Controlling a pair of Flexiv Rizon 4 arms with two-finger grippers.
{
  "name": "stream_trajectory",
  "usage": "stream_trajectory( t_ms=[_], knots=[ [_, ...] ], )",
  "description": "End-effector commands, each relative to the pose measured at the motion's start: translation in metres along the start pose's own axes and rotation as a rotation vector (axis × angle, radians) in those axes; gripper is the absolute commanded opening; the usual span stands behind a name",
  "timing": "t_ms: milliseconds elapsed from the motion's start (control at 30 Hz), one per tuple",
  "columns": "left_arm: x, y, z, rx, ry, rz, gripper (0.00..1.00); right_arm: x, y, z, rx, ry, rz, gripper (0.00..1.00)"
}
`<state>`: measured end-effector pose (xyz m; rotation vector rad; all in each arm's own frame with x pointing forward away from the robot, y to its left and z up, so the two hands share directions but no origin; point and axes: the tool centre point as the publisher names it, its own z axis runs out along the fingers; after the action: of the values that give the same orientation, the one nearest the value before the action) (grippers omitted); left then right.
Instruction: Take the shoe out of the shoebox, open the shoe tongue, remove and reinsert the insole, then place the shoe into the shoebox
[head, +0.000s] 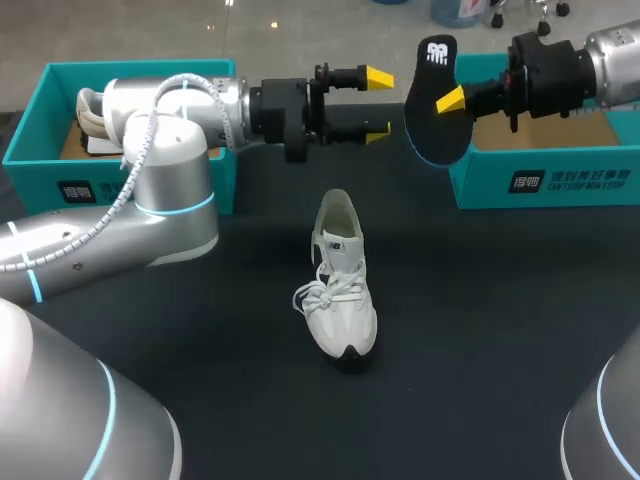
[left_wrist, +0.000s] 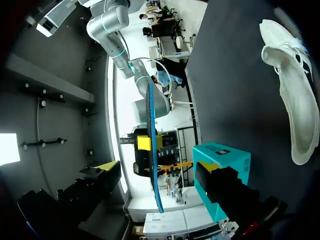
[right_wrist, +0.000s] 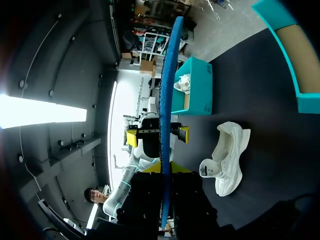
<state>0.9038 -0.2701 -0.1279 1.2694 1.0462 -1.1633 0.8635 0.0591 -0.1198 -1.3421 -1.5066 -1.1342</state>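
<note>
Insole (head: 430, 125) pinched upright in right end effector (head: 447, 100), upper right of frame; left end effector (head: 378, 104) spread, facing it; shoe (head: 340, 290) centre, on table (head: 500, 330).

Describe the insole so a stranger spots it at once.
On the dark table, look to the teal shoebox at the far right. Just at its left corner, the right arm holds the insole upright in its jaws. It is the only flat, dark, foot-shaped piece, with a white mark at its top, unlike the white shoe.
</note>
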Motion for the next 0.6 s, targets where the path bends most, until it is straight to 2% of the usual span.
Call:
stream_trajectory(
  t_ms=[33, 367, 600],
  knots=[
    [-0.001, 0.007, -0.033, 0.073, 0.029, 0.020, 1.00, 0.001, -0.002, -0.004, -0.003, -0.008, -0.003, 0.00],
    [-0.002, 0.017, -0.075, 0.167, 0.148, 0.069, 1.00, -0.001, -0.006, -0.009, -0.007, -0.012, -0.007, 0.00],
    [-0.006, 0.014, -0.104, 0.226, 0.226, 0.055, 1.00, -0.002, -0.010, -0.012, -0.027, -0.014, -0.007, 0.00]
  ],
)
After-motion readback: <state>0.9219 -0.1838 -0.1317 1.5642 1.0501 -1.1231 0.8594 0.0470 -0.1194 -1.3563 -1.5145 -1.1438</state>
